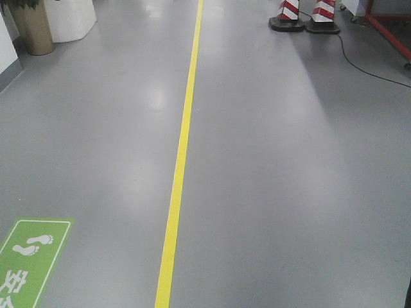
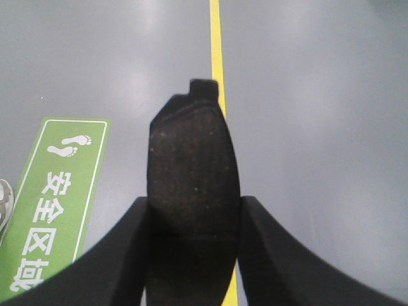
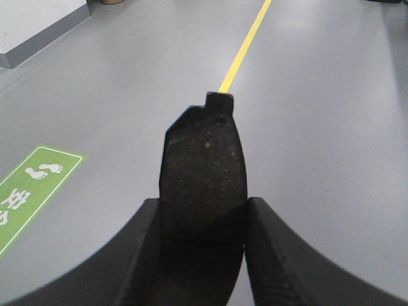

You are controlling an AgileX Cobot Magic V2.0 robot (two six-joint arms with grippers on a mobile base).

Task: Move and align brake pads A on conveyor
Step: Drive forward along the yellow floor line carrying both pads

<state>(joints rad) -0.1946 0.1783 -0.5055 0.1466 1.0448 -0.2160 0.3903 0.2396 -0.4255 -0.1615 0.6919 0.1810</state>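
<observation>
Black fingers of the left gripper [image 2: 194, 203] are seen closed on the sides of a dark brake pad [image 2: 191, 153], which is held lengthwise with its tabbed end pointing away from the wrist. The right gripper [image 3: 203, 203] is likewise clamped on a second brake pad [image 3: 204, 156], held the same way. Both pads are carried in the air above the grey floor [image 1: 289, 192]. The conveyor is not shown in any view, so nothing can be said of pads laid there.

The task is judged to be at its carrying stage: two pads are picked up, and their placing and aligning on the belt is left to be done. The other pads are not seen.

The grippers and pads are shown only by the wrist views. The striped traffic cones [image 1: 303, 16] and the planter [image 1: 31, 29] are shown best by the front view. The yellow floor line [image 1: 182, 154] and the green footprint sign [image 1: 26, 260] are caught by all three.
</observation>
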